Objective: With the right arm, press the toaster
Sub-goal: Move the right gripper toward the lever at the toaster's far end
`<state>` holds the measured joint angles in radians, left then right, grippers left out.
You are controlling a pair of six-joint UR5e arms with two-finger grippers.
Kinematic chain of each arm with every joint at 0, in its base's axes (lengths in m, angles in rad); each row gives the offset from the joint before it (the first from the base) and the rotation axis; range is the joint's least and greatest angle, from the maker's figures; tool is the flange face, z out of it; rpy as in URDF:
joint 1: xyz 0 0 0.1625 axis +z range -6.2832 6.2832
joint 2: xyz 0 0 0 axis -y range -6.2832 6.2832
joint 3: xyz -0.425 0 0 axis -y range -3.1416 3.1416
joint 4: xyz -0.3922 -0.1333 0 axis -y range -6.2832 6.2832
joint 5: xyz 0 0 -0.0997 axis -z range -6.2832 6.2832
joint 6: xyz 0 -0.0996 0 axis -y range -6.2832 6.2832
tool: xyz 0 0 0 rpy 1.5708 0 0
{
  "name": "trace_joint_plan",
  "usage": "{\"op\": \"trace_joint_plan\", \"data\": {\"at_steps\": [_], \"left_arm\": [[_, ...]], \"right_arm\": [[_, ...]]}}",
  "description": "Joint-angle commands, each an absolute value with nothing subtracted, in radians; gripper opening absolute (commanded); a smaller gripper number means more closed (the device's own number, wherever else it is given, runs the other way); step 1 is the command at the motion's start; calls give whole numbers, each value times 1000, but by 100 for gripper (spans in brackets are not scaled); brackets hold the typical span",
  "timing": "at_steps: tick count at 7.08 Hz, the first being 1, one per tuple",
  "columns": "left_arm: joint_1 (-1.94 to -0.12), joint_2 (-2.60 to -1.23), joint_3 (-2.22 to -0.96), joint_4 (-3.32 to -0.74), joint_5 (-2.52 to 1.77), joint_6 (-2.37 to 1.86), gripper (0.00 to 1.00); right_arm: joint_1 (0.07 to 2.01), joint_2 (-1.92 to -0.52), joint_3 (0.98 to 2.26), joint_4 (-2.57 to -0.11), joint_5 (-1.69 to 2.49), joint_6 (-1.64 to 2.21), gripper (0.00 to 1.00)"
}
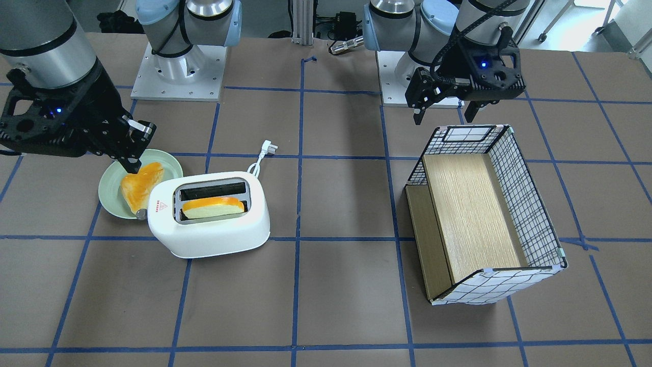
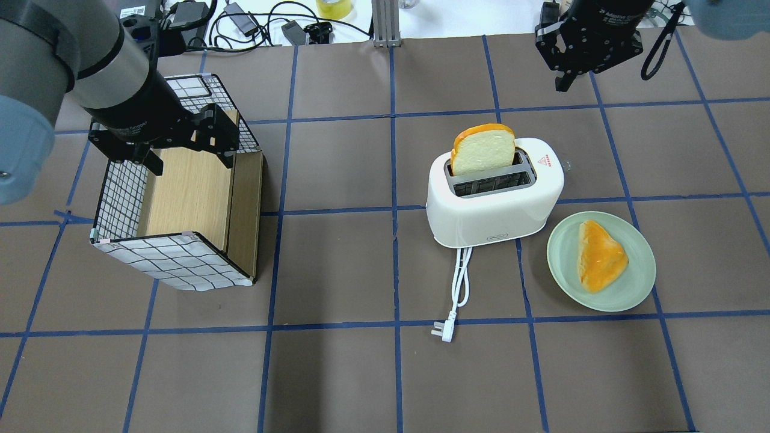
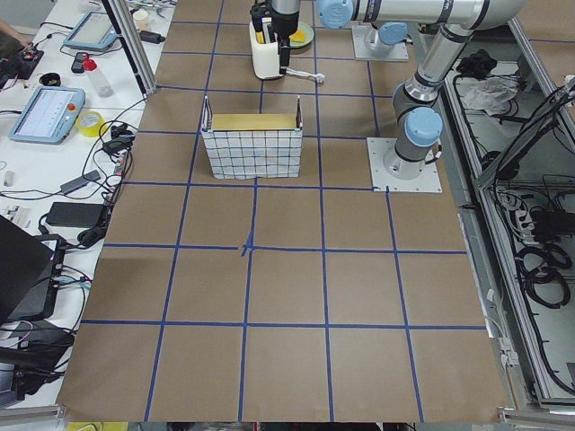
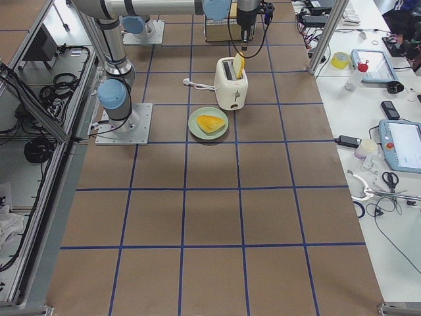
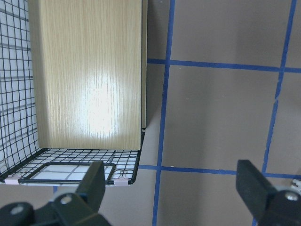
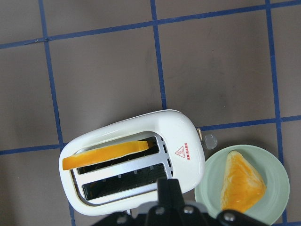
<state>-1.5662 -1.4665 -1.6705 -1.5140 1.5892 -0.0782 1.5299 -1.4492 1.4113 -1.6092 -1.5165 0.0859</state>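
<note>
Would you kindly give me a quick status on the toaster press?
Right gripper shut, hovering clear of toaster, no contact. Left gripper open, empty, by basket. Bread slice standing high in one slot. Plate beside lever knob; path looks clear.

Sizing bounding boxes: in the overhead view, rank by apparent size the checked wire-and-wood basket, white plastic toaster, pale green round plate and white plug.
1. checked wire-and-wood basket, clearly largest
2. white plastic toaster
3. pale green round plate, only slightly smaller
4. white plug, tiny

Right gripper (image 6: 168, 188) partly beyond top edge
</note>
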Motion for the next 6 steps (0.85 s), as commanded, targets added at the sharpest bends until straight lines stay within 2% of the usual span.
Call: {"op": "trace_joint_plan", "data": {"at_steps": [1, 4, 6], "left_arm": [[-1566, -1466, -1671, -1514, 1589, -78, 100], [-1566, -1466, -1671, -1516, 1589, -78, 100], [-1566, -1466, -1671, -1514, 1589, -78, 100]], "right_arm": [[1435, -1445, 1416, -1589, -1485, -14, 0], [1194, -1436, 1546, -1568, -1262, -312, 0], [1141, -1424, 1643, -1574, -1163, -373, 0]]}}
